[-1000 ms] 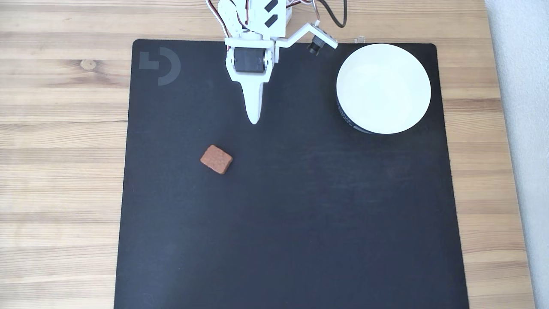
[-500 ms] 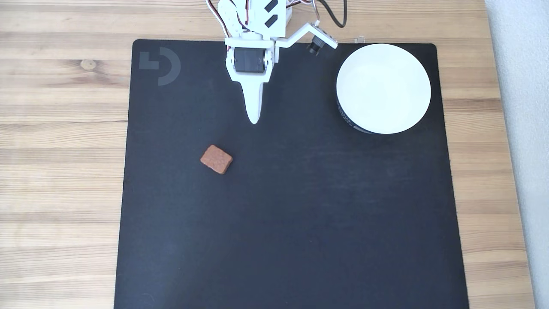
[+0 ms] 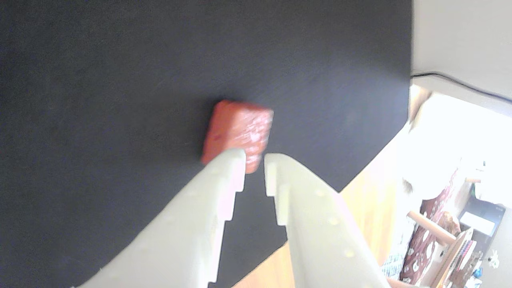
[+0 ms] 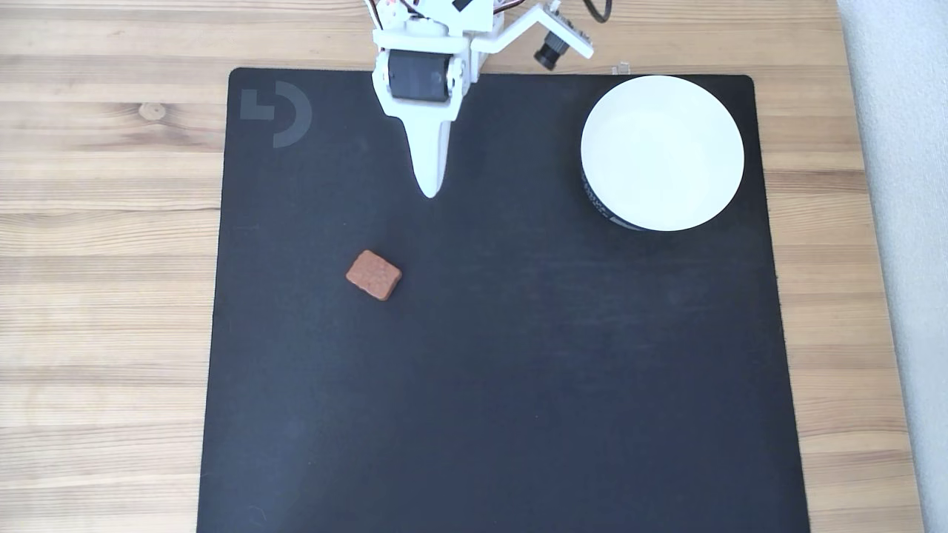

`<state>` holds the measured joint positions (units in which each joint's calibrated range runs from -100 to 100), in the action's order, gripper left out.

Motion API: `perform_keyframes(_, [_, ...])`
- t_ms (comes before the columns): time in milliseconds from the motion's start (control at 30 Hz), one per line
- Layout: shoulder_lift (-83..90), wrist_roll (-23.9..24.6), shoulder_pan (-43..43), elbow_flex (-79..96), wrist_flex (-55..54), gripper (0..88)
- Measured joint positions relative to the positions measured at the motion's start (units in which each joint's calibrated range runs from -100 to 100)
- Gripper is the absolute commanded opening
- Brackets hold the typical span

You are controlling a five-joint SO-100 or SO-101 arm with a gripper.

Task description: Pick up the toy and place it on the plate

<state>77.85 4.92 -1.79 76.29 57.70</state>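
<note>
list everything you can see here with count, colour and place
toy: one, reddish-brown, on the mat left of centre in the fixed view
plate: one, white with a dark band on its side, empty, top right of the mat
mat: one, black with a grey logo in its top left corner, covering most of the table
table: one, light wood, under the mat
arm: one, white, at the top edge
claw: one, white, nearly closed with a thin gap in the wrist view, over the mat, apart from the toy
</note>
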Motion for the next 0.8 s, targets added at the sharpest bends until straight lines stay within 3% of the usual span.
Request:
perform_keyframes(633, [-44.0,0.1,-0.4,-41.0,0.5,2.5])
perform_keyframes(800, [-56.4,0.1,-5.2,-51.8,3.4,2.5])
